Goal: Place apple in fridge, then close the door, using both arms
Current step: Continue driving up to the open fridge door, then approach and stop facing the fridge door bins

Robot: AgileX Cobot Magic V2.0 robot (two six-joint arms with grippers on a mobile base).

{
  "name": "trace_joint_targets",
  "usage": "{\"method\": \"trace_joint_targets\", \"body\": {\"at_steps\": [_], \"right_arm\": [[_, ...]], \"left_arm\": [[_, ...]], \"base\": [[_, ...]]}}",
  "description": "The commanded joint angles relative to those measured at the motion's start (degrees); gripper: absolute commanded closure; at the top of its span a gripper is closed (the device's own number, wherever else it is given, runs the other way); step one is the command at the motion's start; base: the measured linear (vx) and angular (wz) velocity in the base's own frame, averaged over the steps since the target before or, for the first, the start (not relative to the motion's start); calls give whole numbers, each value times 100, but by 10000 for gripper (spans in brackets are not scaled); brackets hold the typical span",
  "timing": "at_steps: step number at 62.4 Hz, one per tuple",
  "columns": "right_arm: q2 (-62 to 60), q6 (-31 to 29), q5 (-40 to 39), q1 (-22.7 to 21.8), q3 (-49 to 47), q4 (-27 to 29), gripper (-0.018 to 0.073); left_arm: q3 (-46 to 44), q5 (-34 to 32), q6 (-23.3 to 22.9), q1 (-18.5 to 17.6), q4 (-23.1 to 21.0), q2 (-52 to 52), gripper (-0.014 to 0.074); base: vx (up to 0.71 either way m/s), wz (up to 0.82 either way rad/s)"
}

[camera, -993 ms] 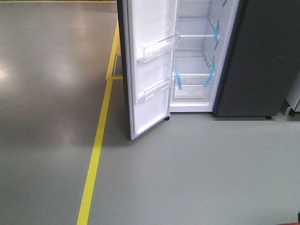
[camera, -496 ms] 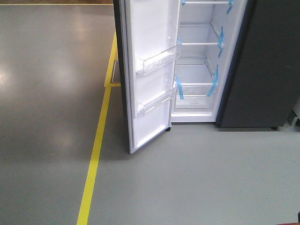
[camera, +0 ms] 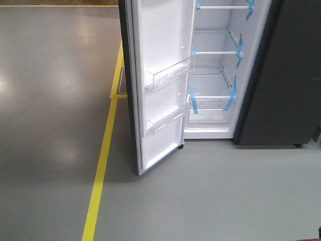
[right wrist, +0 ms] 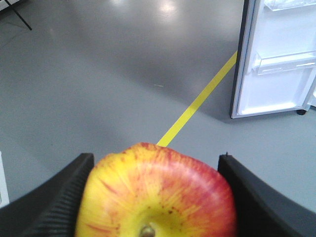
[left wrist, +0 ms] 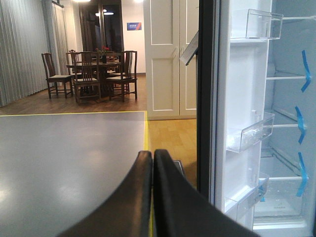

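Since the fridge (camera: 213,20) stands open ahead of the right gripper (right wrist: 155,165) and off to its right, with the door (camera: 163,30) swung wide on that same side, the carry should, I judge, go in level toward a taped glass shelf (camera: 215,52) and keep clear of the door's bins (camera: 168,74). That gripper's jaws are clamped on either flank of the apple (right wrist: 155,197), which sits between them, stem end toward the camera (glossy, yellow about the stem, streaked red at the edges). The left gripper (left wrist: 152,158) has its jaws pressed together on nothing, with the door's dark edge just ahead on its right, so it is well placed to push the door shut afterwards.
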Motion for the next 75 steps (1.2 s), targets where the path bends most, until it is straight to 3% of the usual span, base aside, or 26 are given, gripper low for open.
{"method": "trace_joint_targets", "body": {"at_steps": [1, 75], "right_arm": [[63, -28, -432, 12, -151, 111, 166], [63, -28, -432, 12, -151, 111, 166]], "left_arm": [[124, -443, -58, 2, -57, -84, 603], [124, -443, -58, 2, -57, -84, 603]], "base": [[15, 0], [15, 2]]}}
